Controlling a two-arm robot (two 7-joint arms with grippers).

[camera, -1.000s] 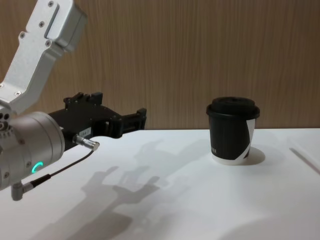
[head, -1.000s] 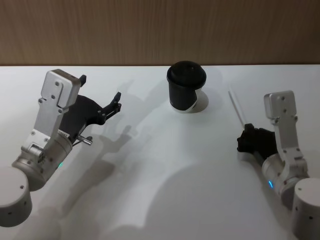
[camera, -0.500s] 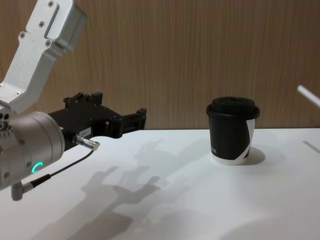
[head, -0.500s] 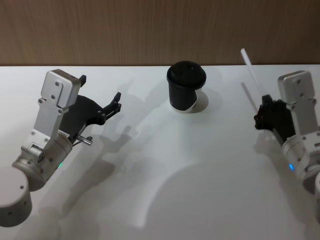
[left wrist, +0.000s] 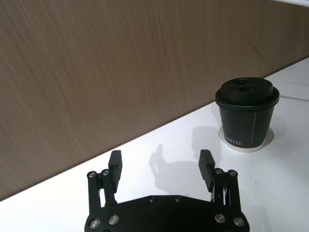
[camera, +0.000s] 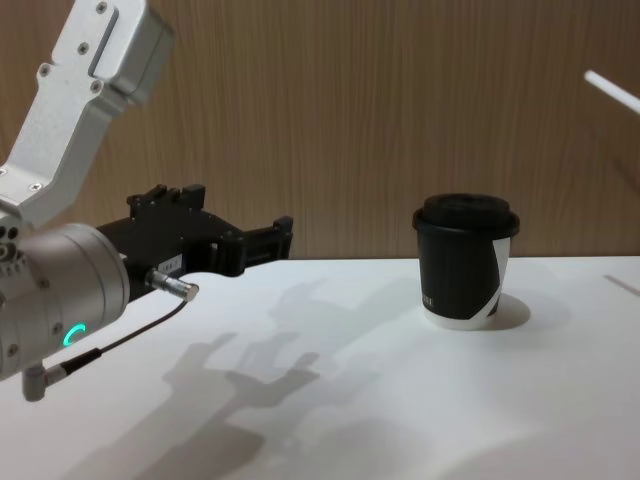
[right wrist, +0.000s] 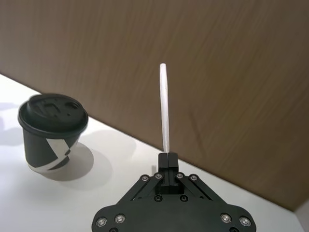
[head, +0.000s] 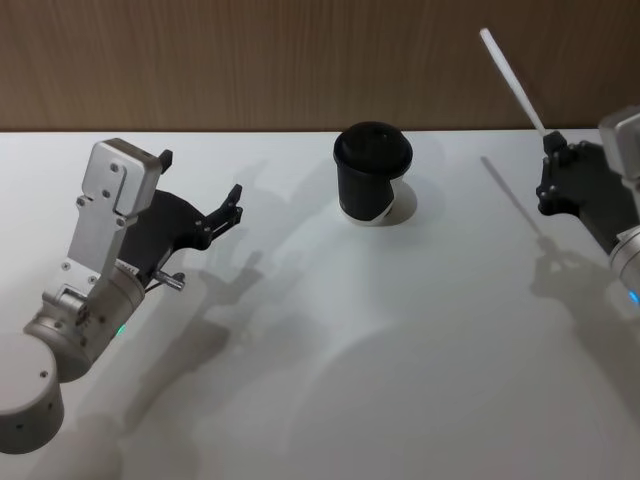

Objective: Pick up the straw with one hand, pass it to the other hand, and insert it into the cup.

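"Why is the straw (head: 510, 75) up in the air?"

"The right hand (head: 549, 143) is squeezed tight on its bottom end, so the long part pokes up, tilted, high over the tabletop (head: 400, 340), off to the right of the cup (head: 372, 172)."

"And the other one?"

"The left hand (head: 200, 176) hangs wide open with nothing in it, well away on the cup's other side. I think it is ready to take the straw."

"And the cup?"

"It stands up straight with its lid on, between the two hands."

You see cup (camera: 463, 262) upright on table (camera: 360, 425); left gripper (camera: 240, 215) well left of cup; straw (camera: 612, 92) tip above-right.
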